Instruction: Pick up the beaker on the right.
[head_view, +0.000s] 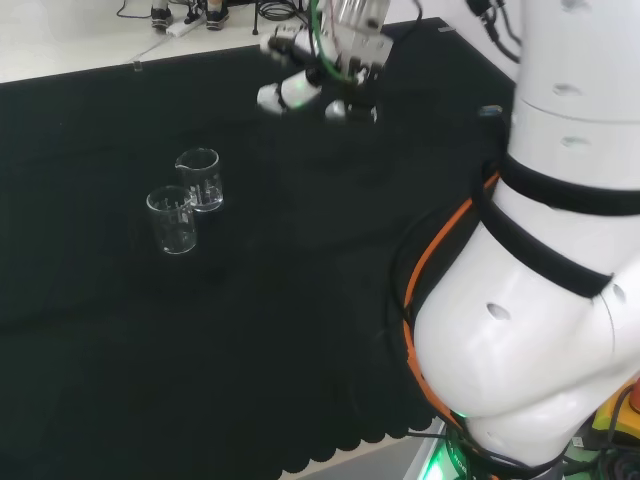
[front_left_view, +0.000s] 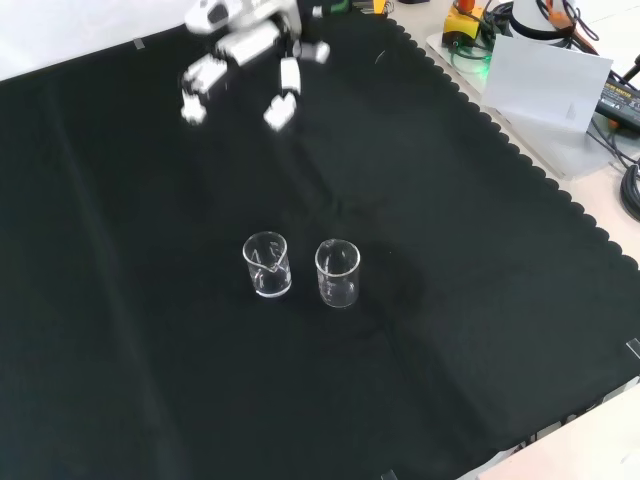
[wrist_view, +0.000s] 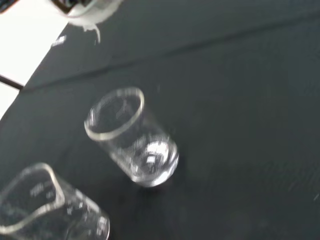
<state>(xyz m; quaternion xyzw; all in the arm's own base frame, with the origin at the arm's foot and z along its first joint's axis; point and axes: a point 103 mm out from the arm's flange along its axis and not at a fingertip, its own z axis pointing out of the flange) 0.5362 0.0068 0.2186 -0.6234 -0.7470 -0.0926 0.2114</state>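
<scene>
The hand (front_left_view: 245, 45) hangs above the black cloth (front_left_view: 450, 300) with its fingers (front_left_view: 283, 95) spread and relaxed, holding nothing. That spread looks meant to take a beaker's wall between fingers and thumb. Well ahead of and below the hand, 2 clear beakers stand upright and just beside each other, apparently not touching. In the front view the right beaker (front_left_view: 337, 272) is the one asked for; the left beaker (front_left_view: 267, 264) stands so near it that the fingers have little room between them.
</scene>
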